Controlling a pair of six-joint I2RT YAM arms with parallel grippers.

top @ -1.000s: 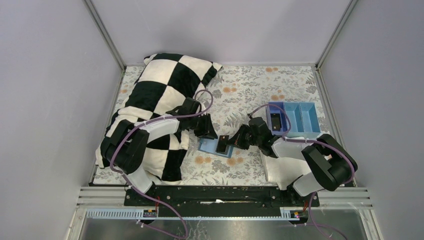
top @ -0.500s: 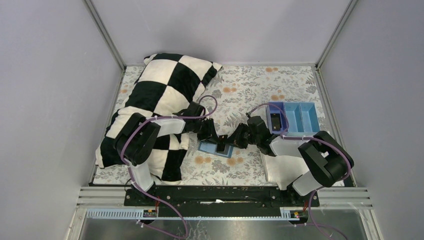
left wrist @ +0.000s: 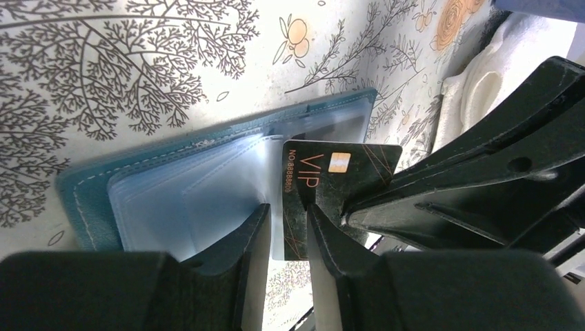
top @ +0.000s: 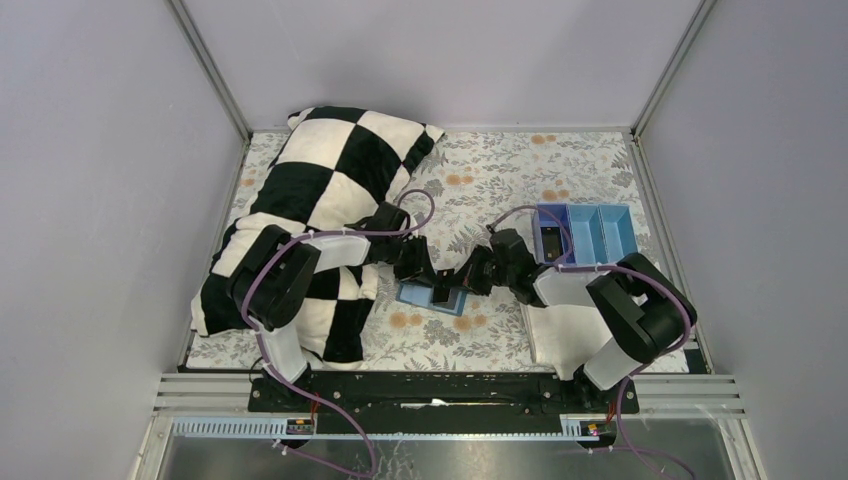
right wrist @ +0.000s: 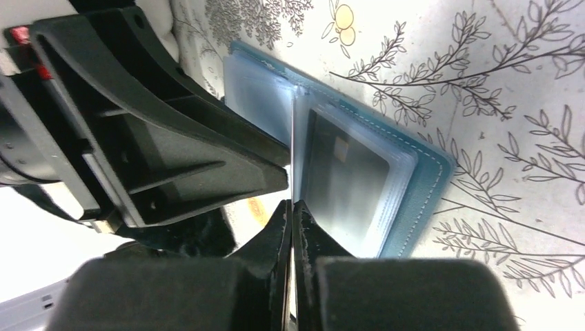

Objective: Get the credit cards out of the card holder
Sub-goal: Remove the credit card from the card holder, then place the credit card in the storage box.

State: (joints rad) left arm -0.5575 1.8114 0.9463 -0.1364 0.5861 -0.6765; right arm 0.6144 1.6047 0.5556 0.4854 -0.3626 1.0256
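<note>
Top view: light-blue card holder (top: 412, 293) lies open on the floral bench (top: 500, 170), centre of frame, w/ both arms meeting over it. Left-wrist view: a black credit card (left wrist: 345, 176) marked VIP pokes out past the holder's clear sleeves, mid-frame. Here the right gripper (right wrist: 293, 207) is clamped on that card's edge. The left gripper (left wrist: 286, 210) has fingers apart, tips at the sleeves, just in front of the card. Checkered pillow (top: 330, 170) upper left; blue tray (top: 600, 235) centre right.
</note>
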